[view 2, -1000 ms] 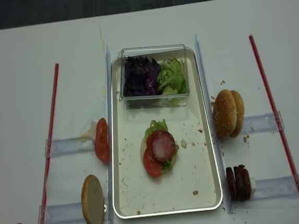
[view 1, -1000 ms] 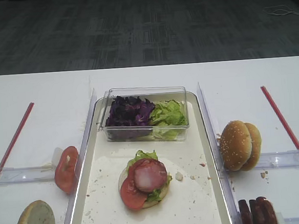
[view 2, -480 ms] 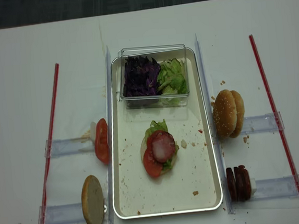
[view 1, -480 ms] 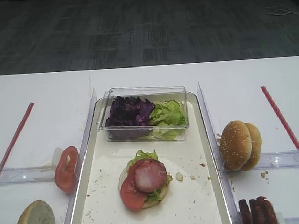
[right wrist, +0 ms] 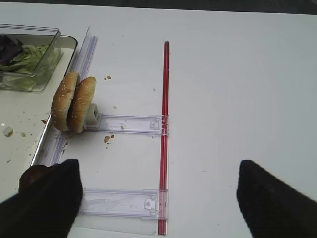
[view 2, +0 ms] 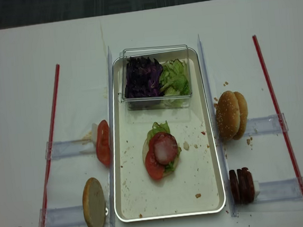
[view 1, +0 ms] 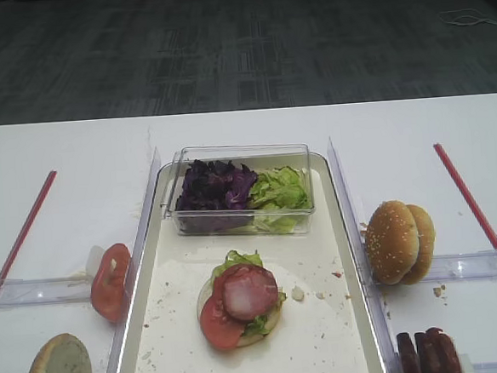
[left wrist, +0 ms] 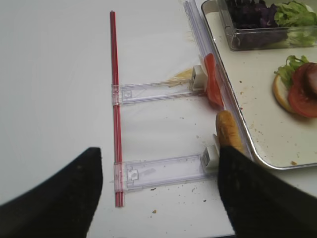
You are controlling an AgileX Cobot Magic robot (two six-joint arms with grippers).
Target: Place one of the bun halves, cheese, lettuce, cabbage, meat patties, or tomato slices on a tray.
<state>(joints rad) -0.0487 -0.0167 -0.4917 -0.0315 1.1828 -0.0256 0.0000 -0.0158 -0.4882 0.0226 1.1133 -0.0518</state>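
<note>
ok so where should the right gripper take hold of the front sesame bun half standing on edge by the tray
Probably across its thickness at the top rim, coming from above. The bun half stands on edge against a second half, so its faces are blocked; the right gripper is open.

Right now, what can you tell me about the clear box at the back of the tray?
The clear box is a rectangular, lidless container of see-through plastic, sitting upright at the far end of the cream tray. Dark purple cabbage fills its left half and light green lettuce its right. Nothing else touches it.
</note>
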